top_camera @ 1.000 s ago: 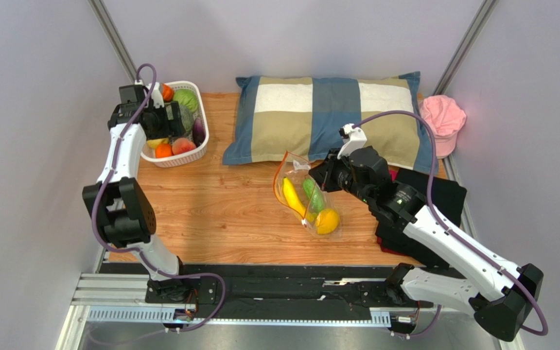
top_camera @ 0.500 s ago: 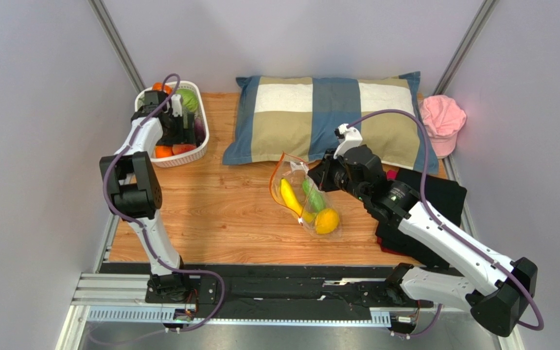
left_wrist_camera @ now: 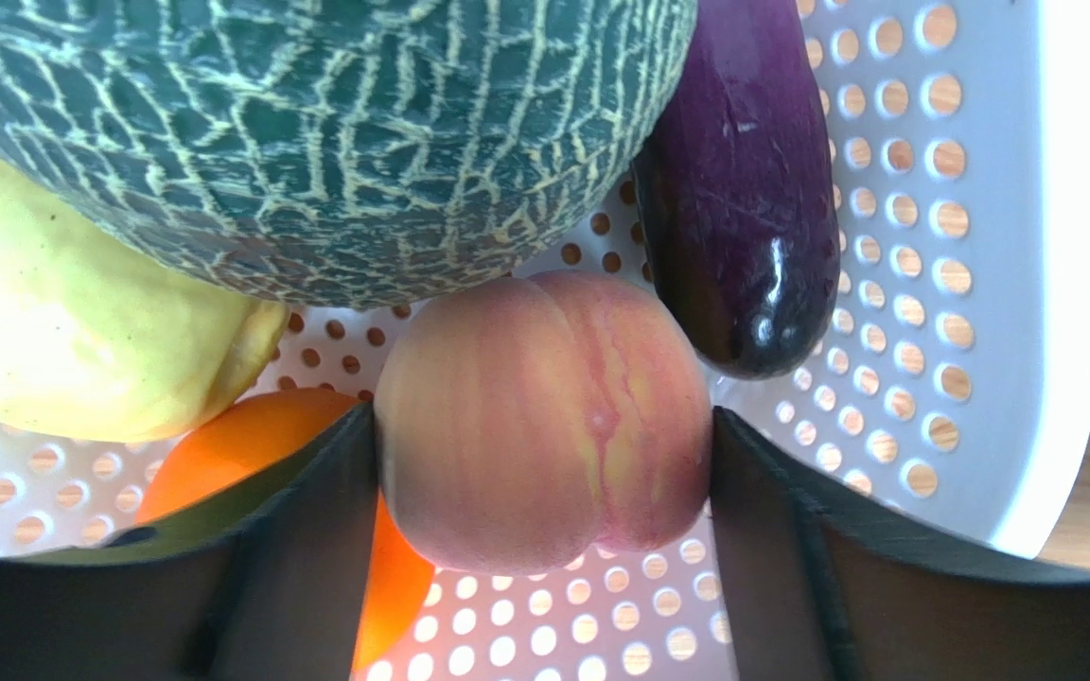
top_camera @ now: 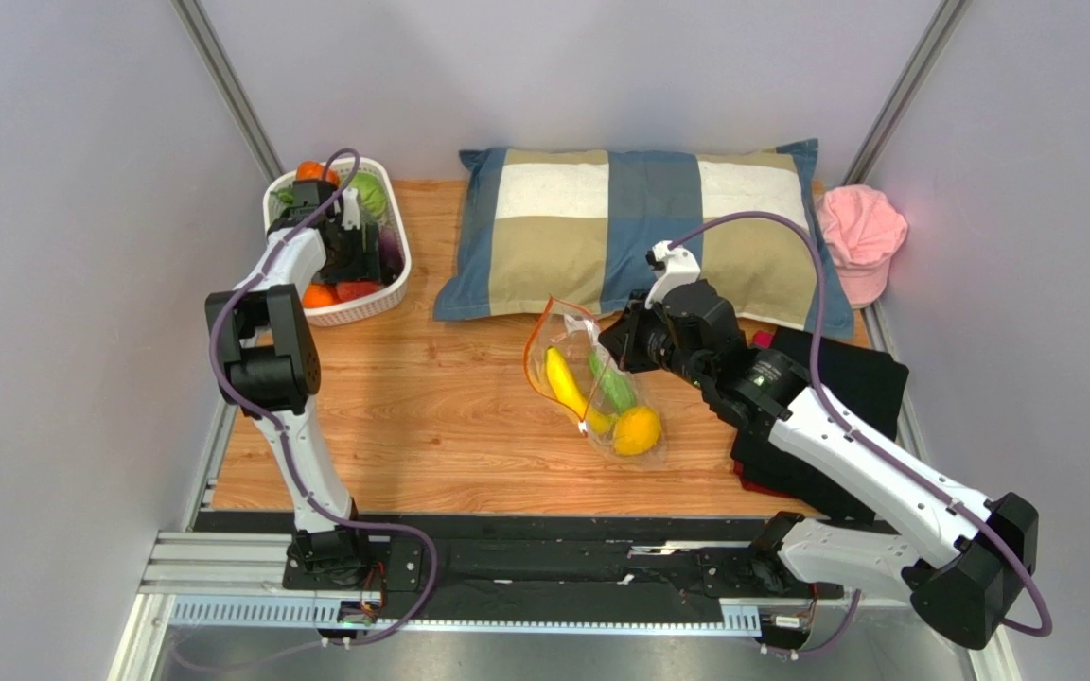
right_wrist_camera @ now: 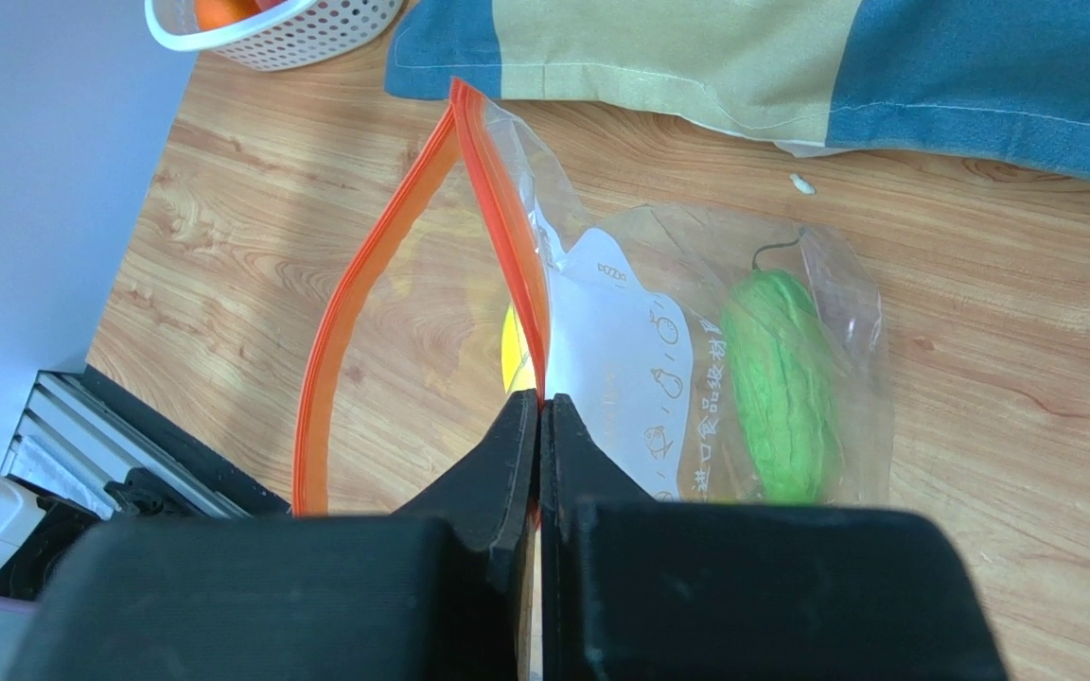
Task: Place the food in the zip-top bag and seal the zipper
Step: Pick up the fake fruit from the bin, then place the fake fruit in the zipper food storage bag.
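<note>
Left wrist view: left gripper (left_wrist_camera: 540, 426) is down in the white basket (left_wrist_camera: 1063, 284), jaws wide, one finger each side of a pinkish peach-like fruit (left_wrist_camera: 544, 383). Tips look at or just off its flanks; can't tell if there's any squeeze yet. The fruit sits on the basket floor, tucked under a netted green melon (left_wrist_camera: 323, 128), w/ a purple eggplant (left_wrist_camera: 743, 213) against its right side and a pale yellow piece (left_wrist_camera: 68, 327) & an orange piece (left_wrist_camera: 224, 454) on the left. Prob hollow plastic: light, rigid, smooth skin so a bit slippery. It's round, so take it across the widest part, where the fingers stand now, & lift straight up so the neighbours don't drag on it. Right wrist view: right gripper (right_wrist_camera: 538, 412) is pinched tight on the zip-top bag (right_wrist_camera: 622, 355) at its mouth edge, holding one lip of the orange zipper (right_wrist_camera: 331, 341) so the mouth gapes. Top view: the bag hangs from the right gripper just in front of the pillow (top_camera: 636, 213), well apart from the basket, w/ banana (top_camera: 561, 380), green fruit (top_camera: 611, 380) & lemon (top_camera: 636, 430) already inside. The film is thin, crinkly & floppy, so the mouth would likely collapse if released; the stiffer zipper strip is the place to hold. Approx mid-task: another piece to fetch, sealing not begun.
</note>
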